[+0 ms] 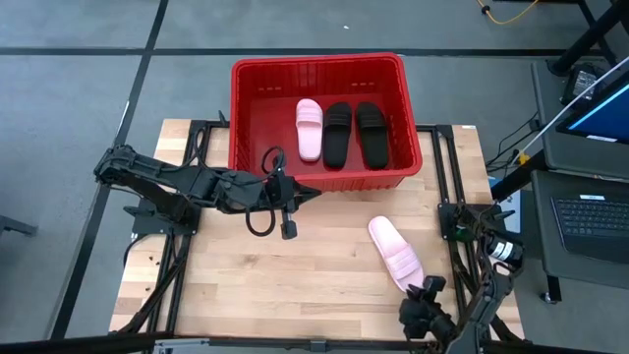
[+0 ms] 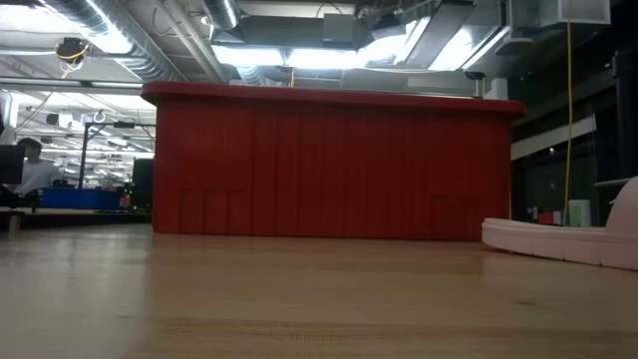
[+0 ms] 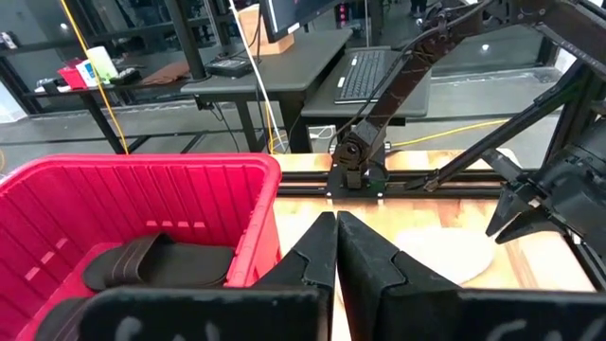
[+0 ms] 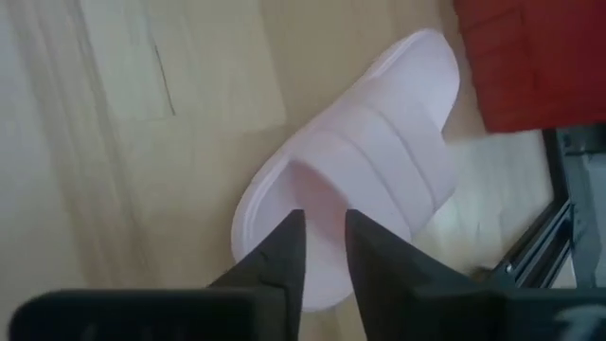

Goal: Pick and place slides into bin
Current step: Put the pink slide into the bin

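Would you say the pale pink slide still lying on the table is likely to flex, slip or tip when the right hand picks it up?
The pink slide looks like moulded foam, so probably light and somewhat bendy, sagging at the ends if lifted by one edge. It lies flat on its sole on the table, so unlikely to roll. Its smooth surface might slip between the right hand's narrow fingers; the ribbed strap seems the surer hold.

Wooden bench of pale planks, mounted on a black frame, extends under both claws. A laptop lies open on a dark side desk beyond the right claw. Grey floor surrounds the bench, crossed by a yellow cable far from either claw.
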